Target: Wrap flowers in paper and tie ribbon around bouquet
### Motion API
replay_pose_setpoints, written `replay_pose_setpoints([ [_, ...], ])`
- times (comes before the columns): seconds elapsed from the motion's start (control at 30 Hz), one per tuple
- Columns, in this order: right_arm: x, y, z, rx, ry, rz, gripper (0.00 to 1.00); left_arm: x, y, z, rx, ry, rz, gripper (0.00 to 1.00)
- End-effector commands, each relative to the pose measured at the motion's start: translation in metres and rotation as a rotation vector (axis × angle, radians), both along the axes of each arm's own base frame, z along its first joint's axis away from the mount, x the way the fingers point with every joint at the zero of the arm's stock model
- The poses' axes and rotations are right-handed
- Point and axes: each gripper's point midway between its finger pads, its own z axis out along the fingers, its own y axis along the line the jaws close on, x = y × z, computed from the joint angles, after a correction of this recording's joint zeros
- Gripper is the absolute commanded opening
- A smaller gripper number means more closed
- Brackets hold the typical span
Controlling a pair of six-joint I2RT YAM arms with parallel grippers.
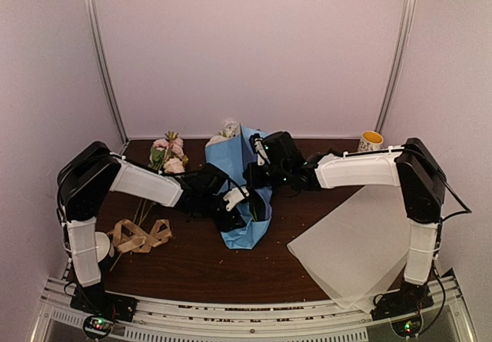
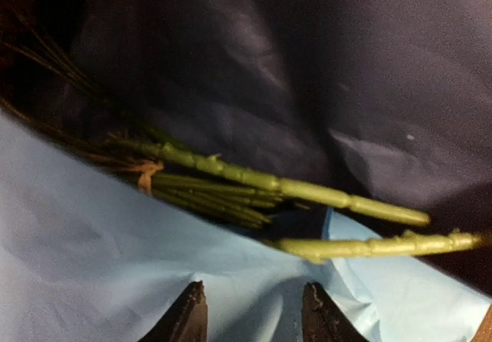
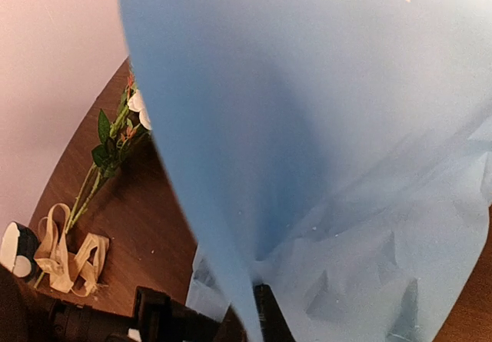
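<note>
The blue paper (image 1: pixel 240 174) lies mid-table, wrapped loosely round the flowers, whose white blooms (image 1: pixel 227 131) show at its far end. In the left wrist view the green stems (image 2: pixel 307 192) rest between the paper's navy face (image 2: pixel 307 65) and its light blue face (image 2: pixel 92 234). My left gripper (image 2: pixel 255 311) is open, fingertips apart over the light blue face near the stem ends. My right gripper (image 3: pixel 254 315) is shut on an edge of the paper (image 3: pixel 323 127), holding that flap up. The tan ribbon (image 1: pixel 138 234) lies looped at the near left, apart from both grippers.
Loose pink flowers (image 1: pixel 169 154) lie at the back left, their stems running toward the ribbon. A pale translucent sheet (image 1: pixel 361 250) covers the near right of the table. A yellow cup (image 1: pixel 370 140) stands at the back right corner.
</note>
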Motion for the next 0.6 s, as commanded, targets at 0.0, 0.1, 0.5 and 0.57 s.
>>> replay_pose_setpoints([
  [0.0,0.007,0.022,-0.004,0.158,0.077,0.075,0.00,-0.024,0.003,0.006,-0.040,0.027,-0.055,0.46],
  [0.1,0.006,0.035,-0.015,0.157,0.106,0.134,0.00,-0.028,0.002,0.016,-0.079,0.008,-0.076,0.48],
  [0.5,0.010,0.024,-0.085,-0.019,0.266,0.057,0.00,-0.033,-0.003,0.038,-0.137,0.016,-0.104,0.49],
  [0.57,0.009,0.022,-0.092,-0.043,0.288,0.047,0.00,-0.036,-0.004,0.055,-0.171,0.008,-0.124,0.49],
])
